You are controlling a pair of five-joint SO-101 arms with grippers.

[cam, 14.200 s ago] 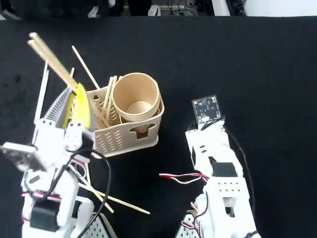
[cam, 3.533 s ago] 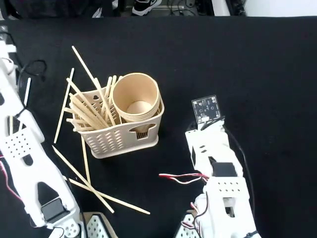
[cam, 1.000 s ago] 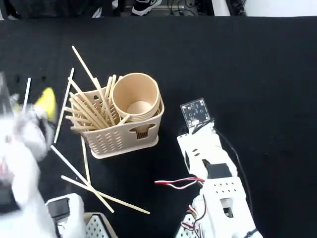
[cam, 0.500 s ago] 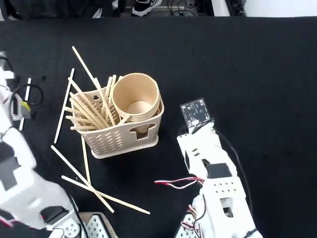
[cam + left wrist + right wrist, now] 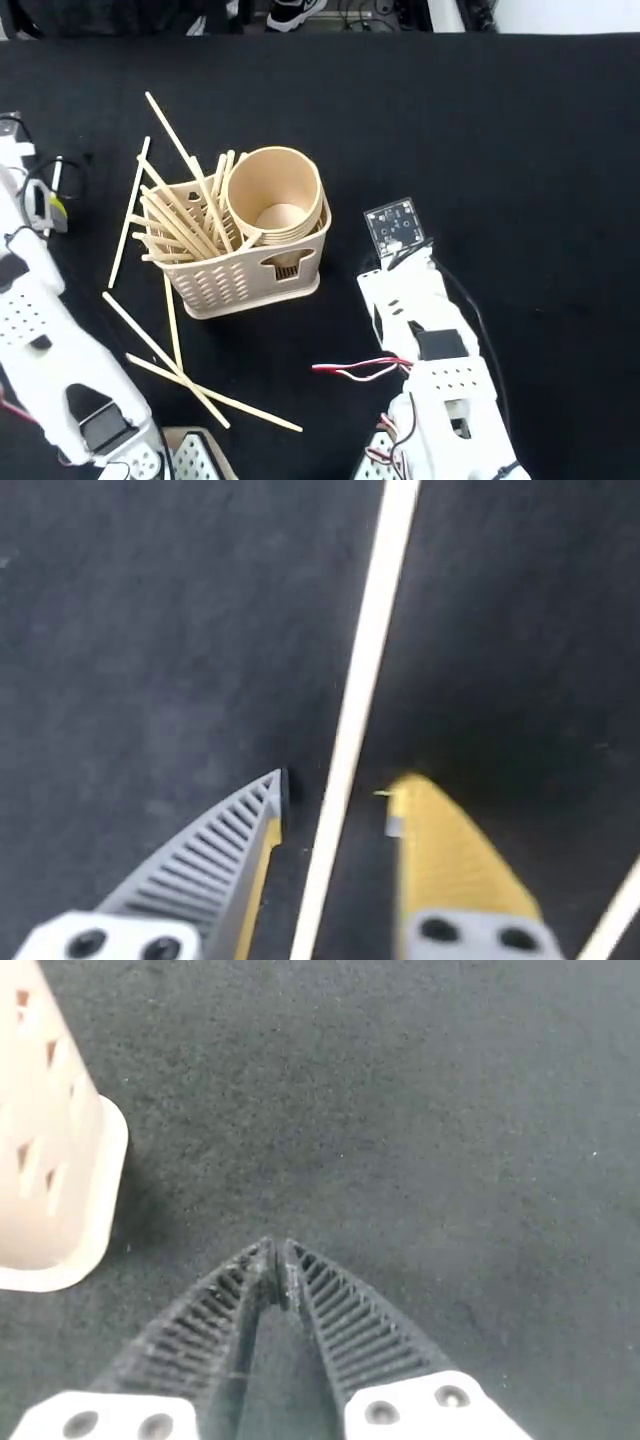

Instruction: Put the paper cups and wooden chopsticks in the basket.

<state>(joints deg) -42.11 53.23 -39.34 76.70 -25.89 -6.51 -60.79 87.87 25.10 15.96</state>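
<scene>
Left wrist view, left hand (image 5: 336,788) parted astride a lone chopstick (image 5: 375,630)

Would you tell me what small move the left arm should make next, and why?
Probably shut the left gripper on the chopstick. Its jaws stand open on either side of the stick, which lies on the black table between them, so closing should secure it before any lift toward the basket.
</scene>
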